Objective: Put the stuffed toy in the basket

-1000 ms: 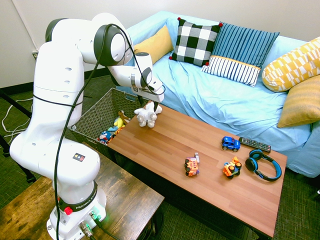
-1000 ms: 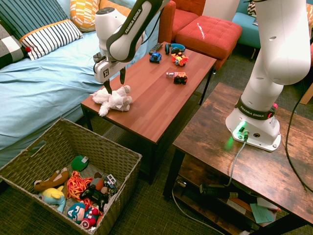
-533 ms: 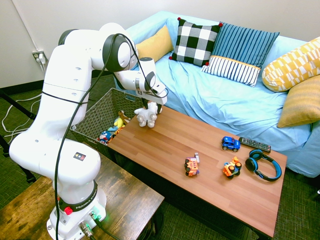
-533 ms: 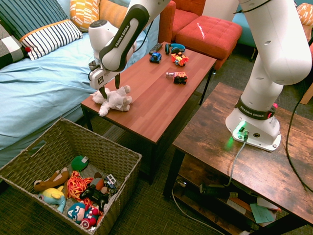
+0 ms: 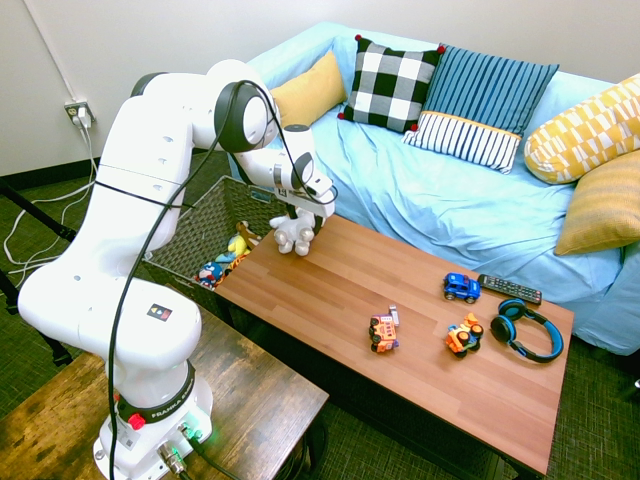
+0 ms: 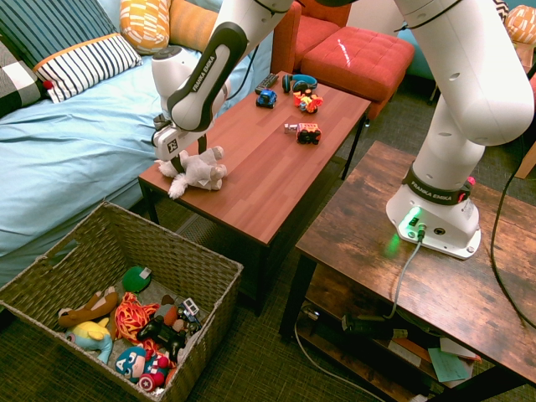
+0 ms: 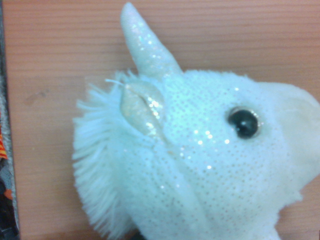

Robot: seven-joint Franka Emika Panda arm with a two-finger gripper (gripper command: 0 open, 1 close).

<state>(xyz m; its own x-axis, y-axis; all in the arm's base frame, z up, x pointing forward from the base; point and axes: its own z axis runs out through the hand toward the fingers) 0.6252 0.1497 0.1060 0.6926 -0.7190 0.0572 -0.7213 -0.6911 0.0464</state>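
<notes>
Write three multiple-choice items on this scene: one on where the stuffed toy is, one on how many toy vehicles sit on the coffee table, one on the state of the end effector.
1. Where is the stuffed toy?
A. in the basket
B. on the coffee table, at the end nearest the basket
C. on the sofa

2. How many small toy vehicles are on the coffee table?
A. one
B. three
C. five

3. What is the state of the end effector?
A. open, down over the toy
B. shut on the headphones
C. open, inside the basket

Key: 1 B, the toy lies on the wood by the table's end, above the basket. 2 B, a blue one and two orange ones show. 3 A, its fingers stand apart at the toy, which rests on the table.
</notes>
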